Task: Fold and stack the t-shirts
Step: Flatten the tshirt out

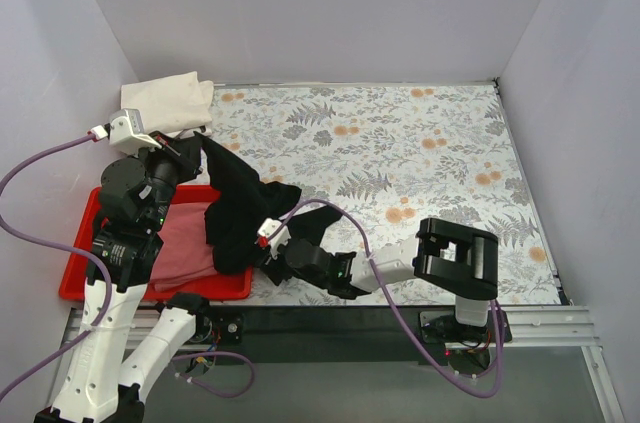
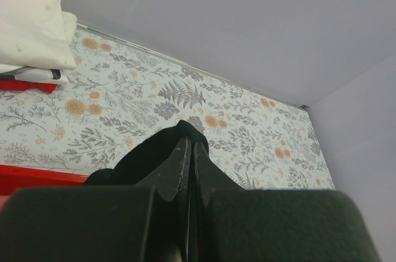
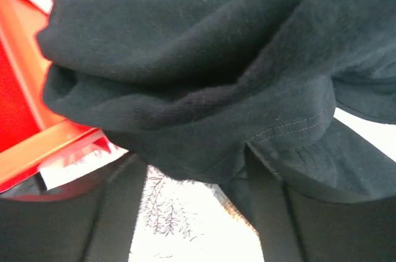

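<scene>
black t-shirt [image 1: 238, 211] pinched in left hand [image 2: 190, 149]

You have plain pale lilac walls [image 1: 300, 3] closing three sides of your worktop [image 1: 400, 143], which wears a grey-leaf and orange-flower print.

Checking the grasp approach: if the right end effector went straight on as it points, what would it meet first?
The black t-shirt: its bunched hem hangs ahead of the right end effector, across its open jaws. Depth is unclear; it may already touch.

Left tool [image 2: 190, 145] pinched, right tool [image 3: 197, 175] wide.
</scene>
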Motion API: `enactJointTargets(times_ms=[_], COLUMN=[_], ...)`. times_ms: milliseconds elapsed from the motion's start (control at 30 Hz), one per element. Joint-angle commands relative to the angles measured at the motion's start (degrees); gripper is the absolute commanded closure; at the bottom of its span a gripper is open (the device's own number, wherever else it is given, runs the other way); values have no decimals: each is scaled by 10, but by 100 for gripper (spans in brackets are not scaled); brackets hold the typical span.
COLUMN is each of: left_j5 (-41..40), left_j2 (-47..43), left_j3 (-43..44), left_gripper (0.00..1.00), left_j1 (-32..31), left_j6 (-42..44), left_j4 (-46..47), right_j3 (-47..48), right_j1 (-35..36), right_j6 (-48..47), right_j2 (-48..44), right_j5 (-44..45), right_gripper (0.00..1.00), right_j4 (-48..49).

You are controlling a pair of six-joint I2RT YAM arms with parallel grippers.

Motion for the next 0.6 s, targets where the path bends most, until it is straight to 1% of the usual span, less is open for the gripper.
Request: enactJointTargets(times_ms=[0, 33, 100, 133, 200, 233, 300, 333, 567], left_j5=[-4, -5, -4, -4, -3, -3, -2, -2, -2], left_j2=[-1, -1, 0, 0, 1, 1, 2, 2, 2], left_j3=[-3, -3, -3, -3, -3, -3, -2, -2, -3], left_gripper=[100, 100, 100, 100, 100, 100, 100, 100, 100], left_j1=[2, 2, 2, 2, 2, 2, 2, 2, 2], left_j6=[10, 9, 10, 10, 10, 10, 10, 10, 11], left_j4=[-4, -4, -5, -5, -5, -5, -5, -5, -5], right_j3=[6, 4, -1, -9, -18, -26, -35, -39, -54], right_j1=[6, 6, 6, 6, 6, 6, 7, 6, 5], right_j6=[-2, -2, 0, -3, -4, -4, -5, -7, -38], right_j2=[15, 14, 8, 5, -11, -15, -29, -31, -65], right_j5=[53, 59, 69, 77, 89, 96, 116, 124, 177], right_gripper=[49, 56, 64, 69, 76, 83, 91, 99, 99], right_j4=[43, 42, 42, 42, 42, 41, 41, 41, 40])
